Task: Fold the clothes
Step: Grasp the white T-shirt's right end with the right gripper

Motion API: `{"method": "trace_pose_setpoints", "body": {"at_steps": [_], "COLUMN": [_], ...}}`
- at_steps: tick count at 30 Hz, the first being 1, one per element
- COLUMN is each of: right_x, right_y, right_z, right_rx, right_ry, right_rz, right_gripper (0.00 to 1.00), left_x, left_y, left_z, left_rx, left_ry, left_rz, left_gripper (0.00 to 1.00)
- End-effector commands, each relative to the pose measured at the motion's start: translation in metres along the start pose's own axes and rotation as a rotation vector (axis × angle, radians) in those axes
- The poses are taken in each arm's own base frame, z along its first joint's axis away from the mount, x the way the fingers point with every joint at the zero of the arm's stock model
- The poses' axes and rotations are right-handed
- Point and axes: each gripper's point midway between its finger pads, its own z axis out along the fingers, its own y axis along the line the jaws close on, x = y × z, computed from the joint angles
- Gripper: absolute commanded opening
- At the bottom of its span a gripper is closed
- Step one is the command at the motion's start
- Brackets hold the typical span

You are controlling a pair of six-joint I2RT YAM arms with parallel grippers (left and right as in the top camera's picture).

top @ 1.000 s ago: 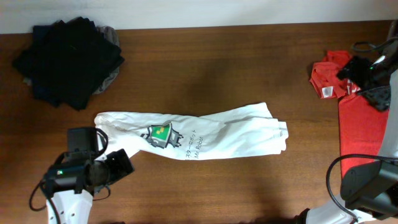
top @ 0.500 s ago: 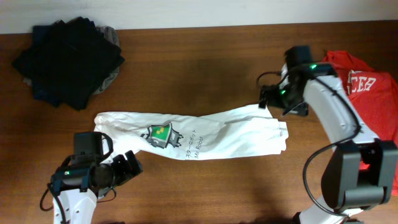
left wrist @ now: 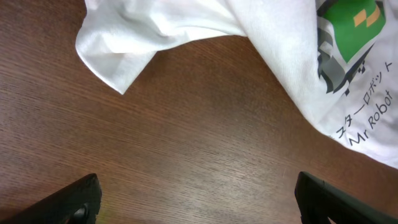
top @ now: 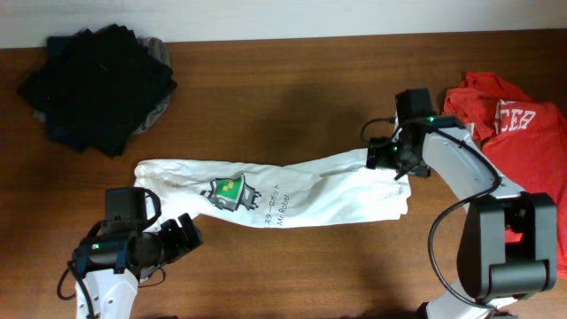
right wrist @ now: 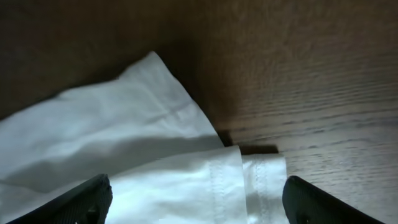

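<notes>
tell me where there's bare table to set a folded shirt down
Largest bare patch: the table above the white shirt, between the black pile and the red shirt. A second strip runs below the white shirt, right of the left claw. Crowded: the right edge, around the right claw.

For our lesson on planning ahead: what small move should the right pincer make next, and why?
Probably the right pincer should lower and close on the end of the white T-shirt beneath it: it hangs open over that end, and the long strip is not yet folded across.
</notes>
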Motion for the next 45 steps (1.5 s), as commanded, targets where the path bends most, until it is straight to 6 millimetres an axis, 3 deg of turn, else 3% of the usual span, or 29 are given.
{"method": "trace_pose_setpoints", "body": {"at_steps": [1, 3, 12, 17, 23, 29, 36, 41, 45], "right_x": [0.007, 0.008, 0.020, 0.016, 0.006, 0.003, -0.003, -0.012, -0.022], "right_y": [-0.002, -0.001, -0.002, 0.001, 0.000, 0.000, -0.001, 0.000, 0.002], "right_z": [0.006, 0.009, 0.025, 0.026, 0.022, 0.021, 0.013, -0.003, -0.034], "right_rx": [-0.002, -0.011, -0.024, -0.041, -0.027, -0.023, -0.010, 0.000, 0.014], "right_ry": [0.002, 0.002, 0.006, -0.012, -0.043, -0.048, -0.053, -0.048, -0.046], "right_rz": [0.000, 0.001, 0.001, 0.000, -0.001, -0.001, -0.001, 0.000, 0.001], "right_gripper": [0.85, 0.80, 0.79, 0.69, 0.68, 0.47, 0.04, 0.04, 0.04], "left_x": [0.000, 0.000, 0.000, -0.001, -0.001, -0.001, -0.002, -0.002, -0.002], "left_y": [-0.002, -0.002, -0.003, -0.003, -0.002, -0.002, 0.000, 0.001, 0.001], "left_z": [0.001, 0.001, 0.001, 0.001, 0.001, 0.001, 0.001, 0.001, 0.001], "left_rx": [0.011, 0.012, 0.013, 0.013, 0.010, 0.009, -0.004, -0.007, -0.007], "left_ry": [0.001, -0.001, -0.002, -0.003, -0.004, -0.004, -0.011, -0.011, -0.011], "left_rz": [-0.001, -0.001, -0.001, -0.001, -0.001, 0.000, 0.000, 0.000, 0.000], "left_gripper": [0.99, 0.99, 0.99, 0.99, 0.99, 0.99, 0.99, 0.99, 0.99]}}
